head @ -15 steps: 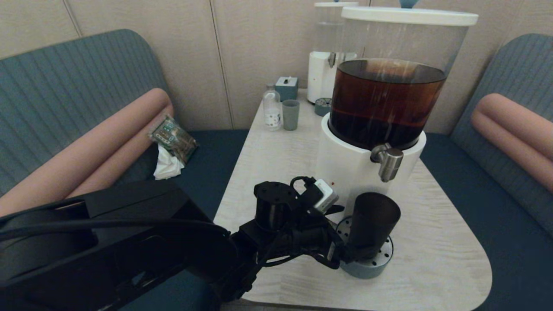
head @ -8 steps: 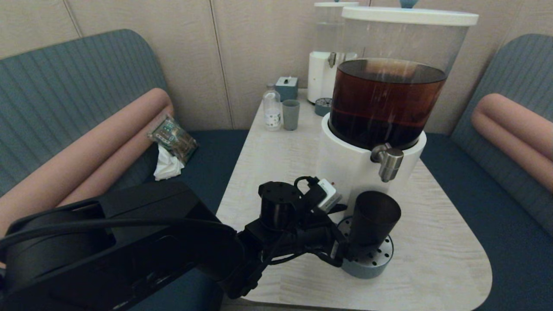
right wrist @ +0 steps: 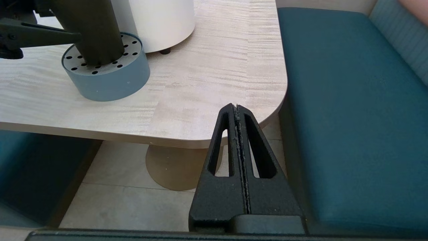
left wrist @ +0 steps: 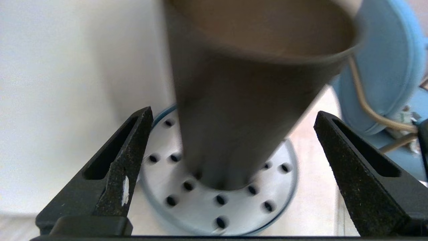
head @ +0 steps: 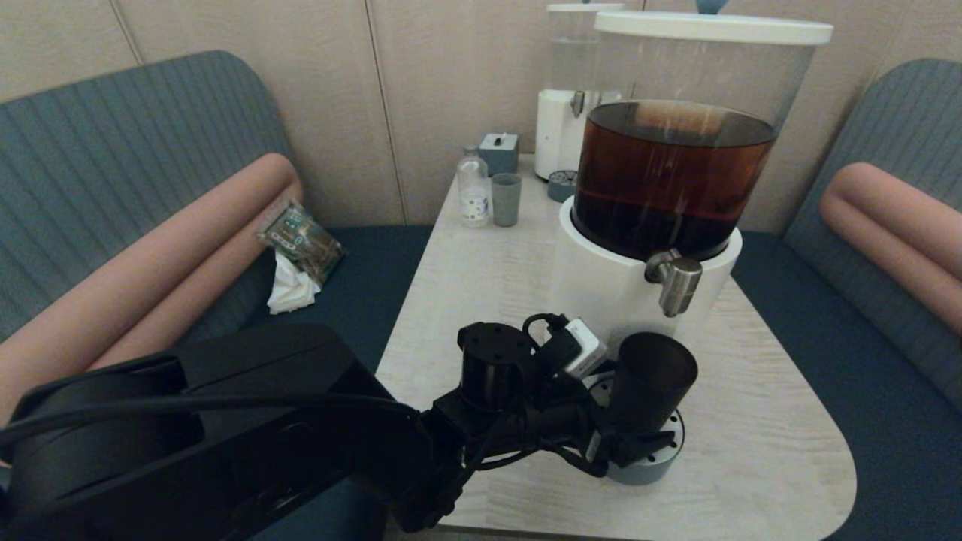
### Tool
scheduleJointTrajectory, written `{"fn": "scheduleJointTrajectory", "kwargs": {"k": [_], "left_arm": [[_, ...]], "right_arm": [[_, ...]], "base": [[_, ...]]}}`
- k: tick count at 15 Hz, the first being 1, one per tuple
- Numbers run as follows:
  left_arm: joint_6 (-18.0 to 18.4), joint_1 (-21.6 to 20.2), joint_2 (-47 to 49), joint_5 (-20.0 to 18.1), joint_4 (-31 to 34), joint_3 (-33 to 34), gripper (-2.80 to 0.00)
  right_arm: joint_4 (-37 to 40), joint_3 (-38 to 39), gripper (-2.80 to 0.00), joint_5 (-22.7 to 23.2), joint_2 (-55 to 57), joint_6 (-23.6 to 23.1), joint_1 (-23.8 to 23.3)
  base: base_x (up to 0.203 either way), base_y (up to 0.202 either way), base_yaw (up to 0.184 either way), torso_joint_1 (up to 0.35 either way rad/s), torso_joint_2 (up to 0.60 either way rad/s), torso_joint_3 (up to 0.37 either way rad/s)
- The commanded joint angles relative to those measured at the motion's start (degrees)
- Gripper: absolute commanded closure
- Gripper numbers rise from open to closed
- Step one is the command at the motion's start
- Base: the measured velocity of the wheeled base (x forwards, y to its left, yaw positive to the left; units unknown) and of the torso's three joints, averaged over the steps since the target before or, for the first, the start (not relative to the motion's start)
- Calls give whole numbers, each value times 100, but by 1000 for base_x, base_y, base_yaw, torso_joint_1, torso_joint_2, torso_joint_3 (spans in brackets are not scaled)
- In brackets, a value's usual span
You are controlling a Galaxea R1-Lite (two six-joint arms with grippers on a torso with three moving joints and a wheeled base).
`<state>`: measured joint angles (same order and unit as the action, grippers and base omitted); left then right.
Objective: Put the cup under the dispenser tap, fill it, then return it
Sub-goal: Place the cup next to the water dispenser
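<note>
— Where's the cup [head: 648,391] now?

— Standing upright on the round drip tray [head: 652,458] near the tabletop's [head: 759,443] front edge, right below the tap [head: 675,279].

— Is the left gripper [left wrist: 230,157] holding it?

— No. Its fingers [left wrist: 123,167] are spread wide on either side, not touching.

— And the right gripper [right wrist: 238,134]?

— Parked off the tabletop's front corner, fingers pressed together.

A dark brown-black matte finish is seen on the cup [head: 646,391]. The drip tray [right wrist: 110,80] is blue-grey at the wall, with a pale top dotted by black holes. The dispenser [head: 601,293] is white-based, its liquid dark brown, the dispenser tap [head: 675,282] brushed steel. The table [head: 481,278] is pale wood-grained. The benches [head: 120,173] are ribbed teal, with salmon-pink bolsters [head: 173,248].
</note>
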<state>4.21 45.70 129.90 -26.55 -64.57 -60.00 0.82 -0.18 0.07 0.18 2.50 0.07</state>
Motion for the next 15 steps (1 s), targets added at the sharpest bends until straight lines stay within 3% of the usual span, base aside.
{"fn": "scheduleJointTrajectory", "kwargs": {"k": [1,15], "left_arm": [[1,53,-18,-17,-29,-41,-280],[-7,71,166,87,170,-585,-280]], "right_arm": [[-3,1,0,1,6,5,1],[6,1,0,1,-1,5,1]], "base": [[0,0,0,0,0,0],[0,0,0,0,0,0]]}}
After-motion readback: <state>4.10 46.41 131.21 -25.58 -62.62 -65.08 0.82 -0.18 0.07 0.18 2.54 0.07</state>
